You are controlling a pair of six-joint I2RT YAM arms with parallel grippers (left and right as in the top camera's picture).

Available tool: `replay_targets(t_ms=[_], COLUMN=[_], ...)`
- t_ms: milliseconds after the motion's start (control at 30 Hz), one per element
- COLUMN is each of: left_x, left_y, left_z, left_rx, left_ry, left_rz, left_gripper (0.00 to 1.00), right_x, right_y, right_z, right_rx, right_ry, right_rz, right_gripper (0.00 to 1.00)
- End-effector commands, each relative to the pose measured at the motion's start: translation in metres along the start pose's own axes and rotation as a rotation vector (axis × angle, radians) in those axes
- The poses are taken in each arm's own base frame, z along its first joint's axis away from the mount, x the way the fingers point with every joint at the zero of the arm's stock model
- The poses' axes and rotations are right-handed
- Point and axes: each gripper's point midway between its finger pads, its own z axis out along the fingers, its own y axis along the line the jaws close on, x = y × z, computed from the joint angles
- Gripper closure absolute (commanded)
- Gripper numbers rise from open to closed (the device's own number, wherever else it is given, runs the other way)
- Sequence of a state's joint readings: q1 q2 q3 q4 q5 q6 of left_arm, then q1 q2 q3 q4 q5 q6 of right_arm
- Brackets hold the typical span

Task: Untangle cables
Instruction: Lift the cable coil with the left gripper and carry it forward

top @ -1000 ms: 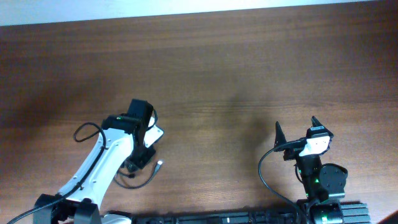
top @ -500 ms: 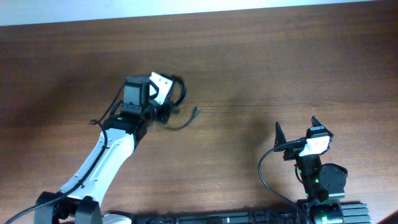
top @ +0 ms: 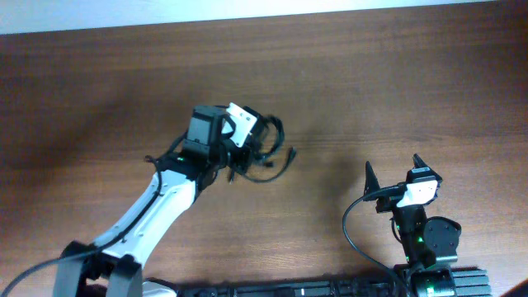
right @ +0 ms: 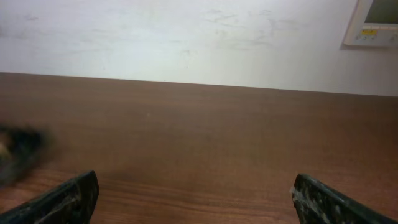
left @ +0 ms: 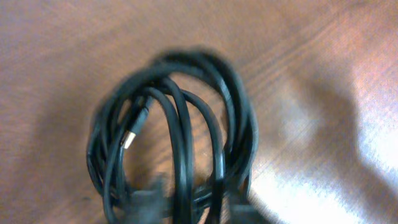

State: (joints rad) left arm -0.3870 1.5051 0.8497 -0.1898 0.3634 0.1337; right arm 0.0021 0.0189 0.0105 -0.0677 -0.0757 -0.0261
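Left hand (top: 252, 139) swung right, cables (top: 272, 157) at tip

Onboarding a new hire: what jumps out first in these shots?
A blurred black coil of cables fills the left wrist view, hanging at the left gripper over the middle of the table. The right gripper stands wide open and empty at the table's near right.
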Motion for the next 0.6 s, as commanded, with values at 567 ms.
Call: replay_targets(t_ms=[567], left_x=[0.007], left_y=[0.036], left_z=[0.009], left_rx=[-0.238], left_ry=[0.011], left_rz=[-0.259], left_gripper=[0.01], right_x=[0.004], right_y=[-0.002], right_z=[0.0], right_rx=[0.012], right_ry=[0.01], right_rz=[0.005], right_gripper=[0.01])
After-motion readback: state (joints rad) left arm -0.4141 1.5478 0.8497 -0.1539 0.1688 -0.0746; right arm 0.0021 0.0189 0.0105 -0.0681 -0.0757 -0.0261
